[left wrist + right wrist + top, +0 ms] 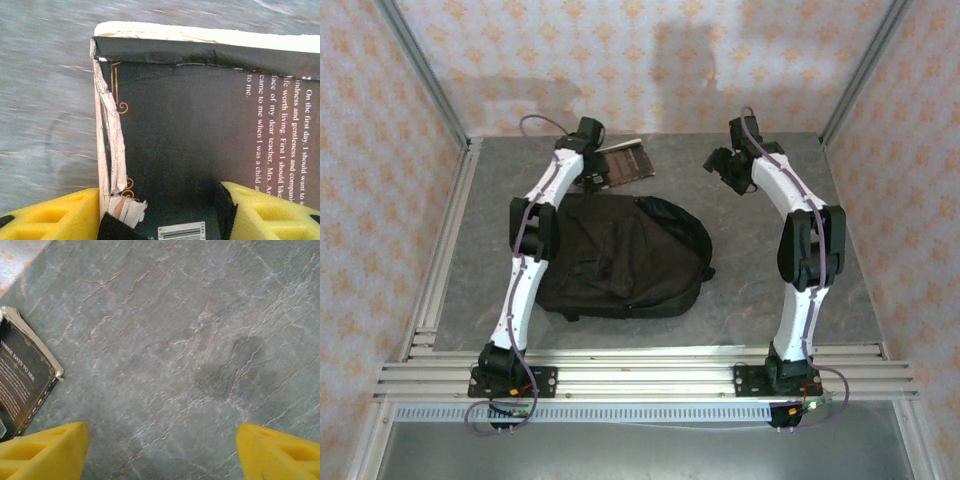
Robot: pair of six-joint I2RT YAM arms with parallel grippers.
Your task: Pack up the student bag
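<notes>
1. While the bag (620, 265) lies flat in the middle of the overhead view, on the grey table (760, 290), nothing seems packed yet. I cannot tell whether its zip is open.
2. Just above it in that view lies a dark book (625, 160), probably the first thing to go in.
3. The left gripper (159, 189) hangs over the book's torn spine corner. Its yellow fingers are parted and not clamped, likely lining up a grasp.
4. The right gripper (161, 427) is spread wide over bare table at the upper right, seemingly waiting.
5. The cover reads "DAYS TO SEE". The back reads "On the first day, I should want to", above a barcode marked ISBN.
</notes>
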